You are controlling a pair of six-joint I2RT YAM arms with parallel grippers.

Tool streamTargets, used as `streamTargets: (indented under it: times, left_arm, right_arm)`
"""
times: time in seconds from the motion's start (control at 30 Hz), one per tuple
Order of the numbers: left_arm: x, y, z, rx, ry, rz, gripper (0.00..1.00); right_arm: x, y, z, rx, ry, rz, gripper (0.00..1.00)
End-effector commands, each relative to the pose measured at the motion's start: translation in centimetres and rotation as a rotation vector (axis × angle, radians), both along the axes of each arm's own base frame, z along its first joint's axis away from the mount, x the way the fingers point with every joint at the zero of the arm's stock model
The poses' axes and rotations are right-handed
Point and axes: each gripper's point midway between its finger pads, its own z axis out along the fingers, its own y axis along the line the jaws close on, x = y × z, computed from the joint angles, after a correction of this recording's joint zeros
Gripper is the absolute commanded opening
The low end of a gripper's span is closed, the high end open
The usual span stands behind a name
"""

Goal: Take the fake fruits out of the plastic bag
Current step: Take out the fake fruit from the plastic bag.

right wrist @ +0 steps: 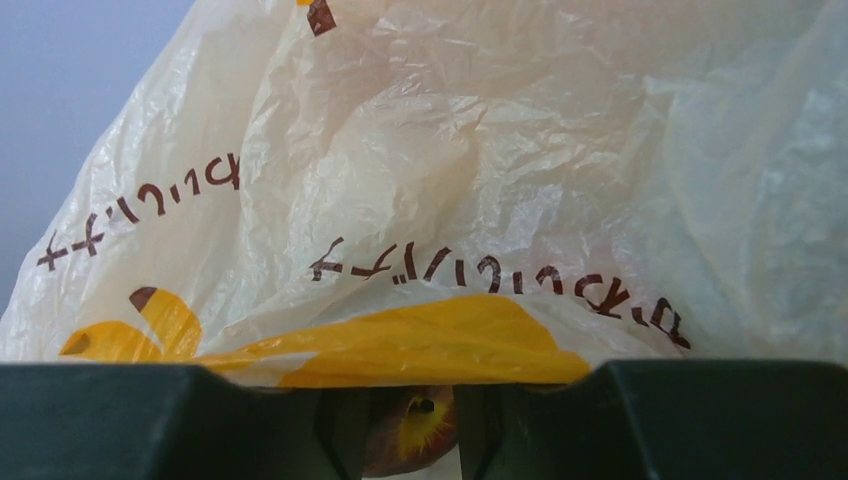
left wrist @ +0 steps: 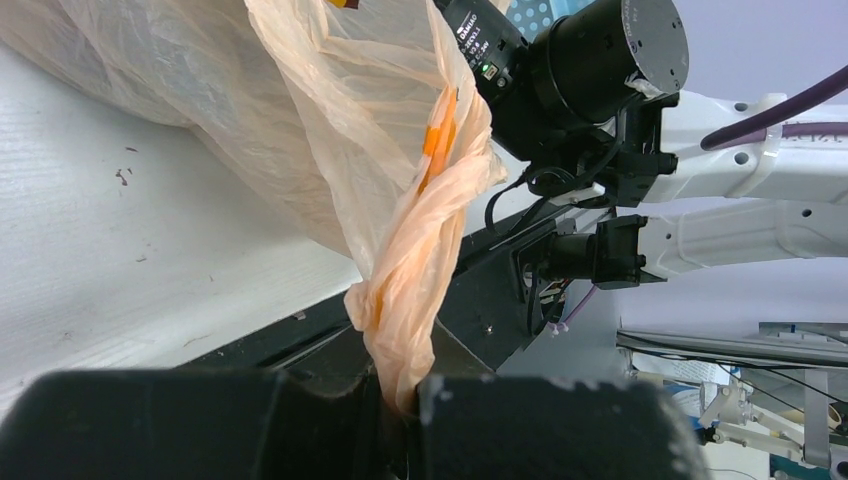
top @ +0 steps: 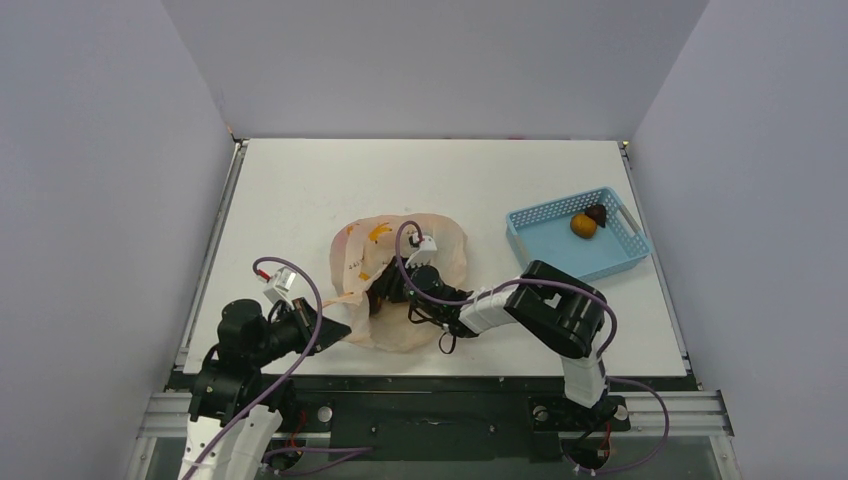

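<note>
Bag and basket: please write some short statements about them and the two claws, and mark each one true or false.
1. The basket holds two fruits. True: an orange fruit and a dark fruit.
2. The left claw is open and apart from the bag. False: it is shut on a twisted part of the bag.
3. The right claw hangs over the basket. False: it is at the bag, reaching in.
4. A red-yellow fruit shows between the right claw's fingers. True.
5. In the top view, the basket stands left of the bag. False: it stands to the right of it.
</note>
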Motion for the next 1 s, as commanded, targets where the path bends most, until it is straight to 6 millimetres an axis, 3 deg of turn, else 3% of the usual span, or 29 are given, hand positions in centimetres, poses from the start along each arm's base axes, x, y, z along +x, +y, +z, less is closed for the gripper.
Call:
streamTargets:
  times: [0.0, 0.33, 0.4, 0.5, 0.57, 0.7, 0.97]
  left_arm:
    - [0.0, -0.1, 1.6, -0.006, -0.045, -0.007, 0.00]
    - [-0.3, 0.1, 1.8, -0.004, -0.049, -0.004, 0.00]
    - [-0.3, 0.1, 1.8, 0.001, -0.050, 0.001, 0.00]
    - [0.0, 0.4, 1.6, 0.011, -0.043, 0.026, 0.00]
    - [0.3, 0.5, 1.5, 0.017, -0.042, 0.031, 0.00]
    - [1.0, 1.0, 1.1, 0.070, -0.020, 0.049, 0.00]
    - [2.4, 1.1, 2.3, 0.083, -0.053, 0.070, 0.00]
  right_arm:
    - [1.6, 0.9, 1.1, 0.057, -0.012, -0.027, 0.28]
    - [3.0, 1.0, 1.6, 0.046, 0.000, -0.082, 0.29]
    - [3.0, 0.8, 1.9, 0.038, -0.003, -0.084, 0.23]
    - [2.8, 0.0, 2.3, 0.007, -0.021, -0.083, 0.01]
    - [2.4, -0.9, 2.7, -0.017, -0.038, -0.079, 0.00]
    - [0.8, -2.6, 4.3, -0.050, -0.075, -0.031, 0.00]
    - [-4.8, -4.3, 3.4, -0.131, -0.058, 0.218, 0.00]
